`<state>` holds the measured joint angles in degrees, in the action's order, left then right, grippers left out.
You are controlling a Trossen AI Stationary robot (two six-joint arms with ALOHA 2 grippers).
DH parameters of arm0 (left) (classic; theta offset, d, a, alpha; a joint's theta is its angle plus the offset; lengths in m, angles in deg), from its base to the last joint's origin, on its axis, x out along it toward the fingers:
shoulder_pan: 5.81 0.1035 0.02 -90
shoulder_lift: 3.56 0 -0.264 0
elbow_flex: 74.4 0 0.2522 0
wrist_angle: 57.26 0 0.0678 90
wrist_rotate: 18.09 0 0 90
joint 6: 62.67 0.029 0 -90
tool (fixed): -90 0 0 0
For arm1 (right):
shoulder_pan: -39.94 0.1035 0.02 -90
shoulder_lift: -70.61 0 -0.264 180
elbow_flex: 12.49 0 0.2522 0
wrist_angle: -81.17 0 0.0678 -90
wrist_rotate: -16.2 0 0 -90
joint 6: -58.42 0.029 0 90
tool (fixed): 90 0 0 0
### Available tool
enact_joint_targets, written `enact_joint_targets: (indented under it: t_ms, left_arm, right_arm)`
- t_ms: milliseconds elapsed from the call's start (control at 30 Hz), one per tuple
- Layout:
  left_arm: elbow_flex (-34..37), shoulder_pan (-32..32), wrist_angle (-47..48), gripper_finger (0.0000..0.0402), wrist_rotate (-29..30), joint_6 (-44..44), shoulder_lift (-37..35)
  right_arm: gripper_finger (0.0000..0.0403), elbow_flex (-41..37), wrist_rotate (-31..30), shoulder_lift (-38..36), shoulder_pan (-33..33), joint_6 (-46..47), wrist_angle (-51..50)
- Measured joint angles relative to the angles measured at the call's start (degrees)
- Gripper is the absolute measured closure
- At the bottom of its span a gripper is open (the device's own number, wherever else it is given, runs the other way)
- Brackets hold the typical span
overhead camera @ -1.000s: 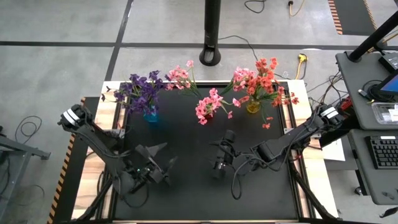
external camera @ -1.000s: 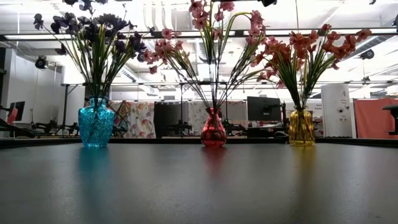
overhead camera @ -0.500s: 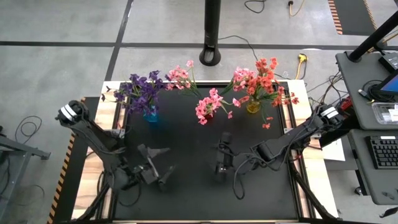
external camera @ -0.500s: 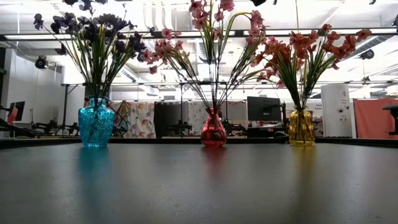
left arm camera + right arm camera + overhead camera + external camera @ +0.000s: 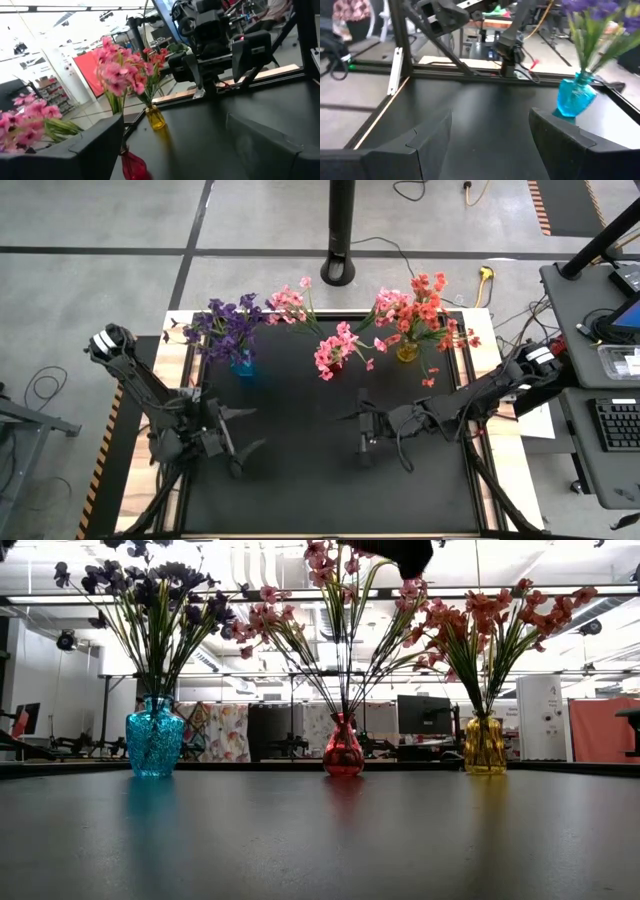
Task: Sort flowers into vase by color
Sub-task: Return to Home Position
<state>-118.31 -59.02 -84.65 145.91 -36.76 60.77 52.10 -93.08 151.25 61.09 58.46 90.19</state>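
Three vases stand upright on the black table [image 5: 300, 490] near its far edge. The blue vase [image 5: 243, 366] holds purple flowers [image 5: 226, 326], the red vase [image 5: 335, 364] pink flowers [image 5: 337, 344], and the yellow vase [image 5: 407, 353] orange-red flowers [image 5: 420, 310]. Their stems stick into the vase necks. My left gripper [image 5: 248, 430] is open at the table's near left and points right. My right gripper [image 5: 352, 438] is open near the middle and points left. Both stand well short of the vases with nothing between their fingers.
The low view shows the blue vase [image 5: 155, 737], red vase [image 5: 343, 747] and yellow vase [image 5: 485, 745] in a row, with bare table in front. A dark part of my right arm [image 5: 400, 550] shows at its top. A black pole base [image 5: 338, 272] stands beyond the far edge.
My left gripper has drawn back toward the table's left edge and rolled about its own line, staying open. My right gripper still points roughly left, and has sunk a little, so that it now shows at the top of the low view.
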Motion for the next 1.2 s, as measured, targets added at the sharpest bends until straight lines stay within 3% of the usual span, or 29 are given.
enact_joint_targets:
  t_ms: [700,900,1200]
  left_arm:
    - [13.74,-0.02,-1.74,0.007,-0.02,-0.97,-20.52]
    - [17.57,0.0,-1.72,0.007,0.27,-1.0,-27.86]
    - [19.0,-0.02,-1.57,0.007,0.55,3.13,-34.58]
  right_arm:
    - [0.0145,-23.43,0.29,-20.06,-2.06,3.71,11.69]
    - [0.0145,-31.14,0.37,-26.34,-2.06,3.81,19.32]
    - [0.0145,-40.94,0.26,-32.37,-2.06,5.08,27.97]
